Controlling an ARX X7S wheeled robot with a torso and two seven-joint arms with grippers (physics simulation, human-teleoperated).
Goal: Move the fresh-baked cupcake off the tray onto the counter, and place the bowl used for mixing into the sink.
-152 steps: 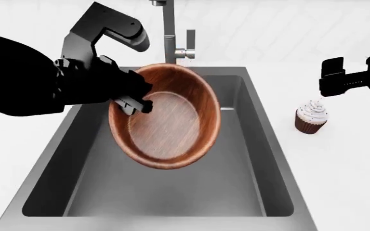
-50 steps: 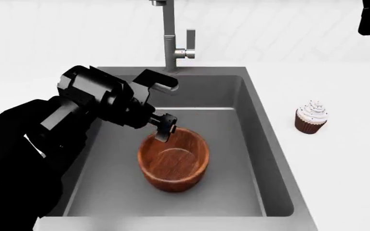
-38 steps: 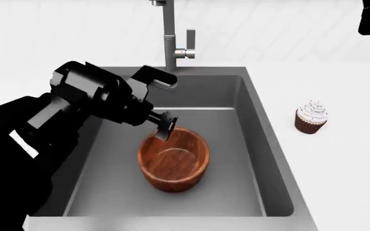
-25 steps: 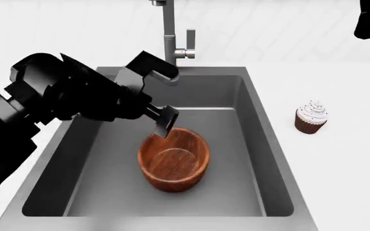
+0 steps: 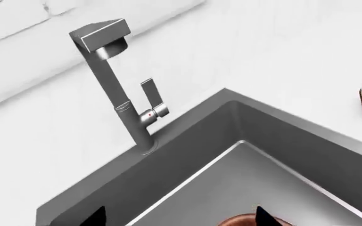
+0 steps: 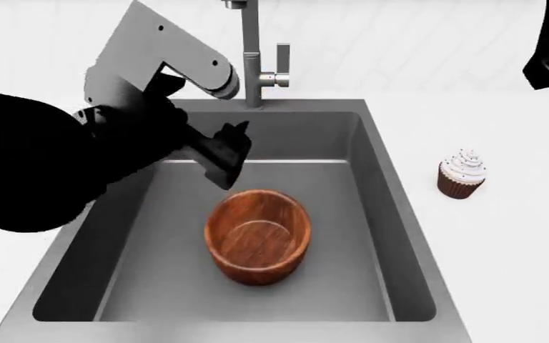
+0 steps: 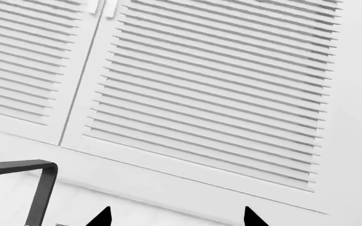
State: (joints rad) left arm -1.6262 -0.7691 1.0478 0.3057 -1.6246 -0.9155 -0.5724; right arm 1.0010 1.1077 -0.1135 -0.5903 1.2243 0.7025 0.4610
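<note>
Head view with both wrist views: the bowl [image 6: 257, 236] sits upright on the floor of the sink [image 6: 379, 214], mouth up, roughly central and clear of the walls, so I judge this half of the task complete. My left gripper [image 6: 225, 153] hangs above the basin, nearer the faucet [image 6: 251, 50] than the bowl is, and touches nothing; in the left wrist view its two fingertips [image 5: 264, 217] show well apart at the frame edge with only the bowl rim [image 5: 241, 220] between them lower down, so I read the claw as wide and empty. The cupcake [image 6: 462, 174] stands upright on the white counter [image 6: 513, 236] to the right of the sink, apart from its edge; no tray appears in any view, so I take the cupcake as already placed. My right gripper [image 7: 175, 217] is raised high at the right of the head view, and its camera faces louvred cabinet doors [image 7: 206, 89]; its tips stand apart with nothing between them, so that claw is also wide. I judge that only withdrawing both arms remains, with little risk as long as the left arm lifts clear of the faucet.
</note>
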